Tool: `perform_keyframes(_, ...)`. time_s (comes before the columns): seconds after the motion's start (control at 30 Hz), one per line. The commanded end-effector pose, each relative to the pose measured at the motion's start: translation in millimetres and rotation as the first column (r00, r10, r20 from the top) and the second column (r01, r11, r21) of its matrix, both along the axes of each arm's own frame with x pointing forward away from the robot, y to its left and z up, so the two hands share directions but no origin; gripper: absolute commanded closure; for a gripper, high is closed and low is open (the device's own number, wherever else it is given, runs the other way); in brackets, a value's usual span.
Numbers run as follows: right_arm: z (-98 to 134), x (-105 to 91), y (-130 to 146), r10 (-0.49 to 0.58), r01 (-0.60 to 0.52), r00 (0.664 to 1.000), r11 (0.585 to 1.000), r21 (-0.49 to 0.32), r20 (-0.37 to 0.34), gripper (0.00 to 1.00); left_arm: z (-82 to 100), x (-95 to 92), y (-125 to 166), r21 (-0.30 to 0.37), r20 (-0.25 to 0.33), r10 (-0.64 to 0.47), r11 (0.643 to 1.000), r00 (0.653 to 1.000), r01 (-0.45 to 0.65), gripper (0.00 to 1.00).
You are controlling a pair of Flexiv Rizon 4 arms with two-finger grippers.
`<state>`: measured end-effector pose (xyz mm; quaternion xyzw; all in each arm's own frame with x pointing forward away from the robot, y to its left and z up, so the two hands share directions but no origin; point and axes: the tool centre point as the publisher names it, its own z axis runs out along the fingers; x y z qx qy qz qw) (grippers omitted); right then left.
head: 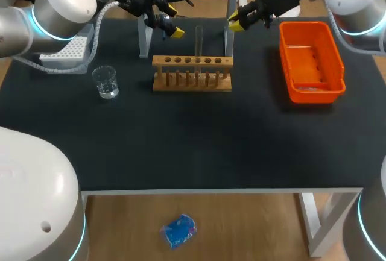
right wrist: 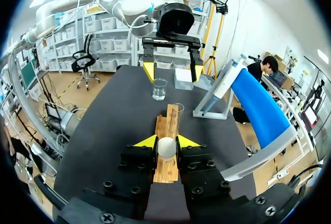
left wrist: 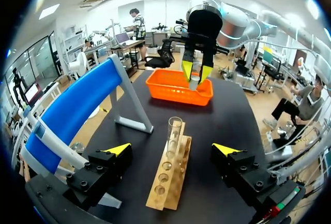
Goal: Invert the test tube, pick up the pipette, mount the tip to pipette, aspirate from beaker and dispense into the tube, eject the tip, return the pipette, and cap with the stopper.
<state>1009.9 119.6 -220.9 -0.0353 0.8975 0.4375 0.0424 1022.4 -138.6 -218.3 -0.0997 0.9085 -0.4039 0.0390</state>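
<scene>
A stopper (right wrist: pixel 166 148) is gripped in the right tool (right wrist: pixel 166 141). The left tool (left wrist: pixel 172 149) is held wide open and empty. The test tube (head: pixel 198 41) is kept upright in the rack (head: pixel 192 73), with the beaker (head: pixel 106 82) at its 9 o'clock.

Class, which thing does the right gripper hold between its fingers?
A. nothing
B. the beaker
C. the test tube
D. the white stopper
D: in the right wrist view the right gripper closes from both sides on the white stopper.
</scene>
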Motion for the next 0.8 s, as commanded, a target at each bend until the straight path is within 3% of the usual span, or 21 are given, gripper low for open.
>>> perform_keyframes(0.03,2,0.4,-1,0.002,-0.002,1.000,1.000,-0.004,-0.002,1.00,-0.1,1.6,0,0.009,-0.005,0.005,1.000,1.000,-0.005,0.00)
perform_keyframes(0.17,2,0.4,-1,0.002,-0.002,1.000,1.000,-0.004,-0.002,1.00,-0.1,1.5,0,0.009,-0.005,0.006,1.000,1.000,-0.006,0.00)
perform_keyframes(0.8,6,15.2,58,0.102,-0.102,0.994,0.995,0.005,0.040,1.00,-0.1,1.5,0,0.009,-0.005,0.006,1.000,1.000,-0.006,0.00)
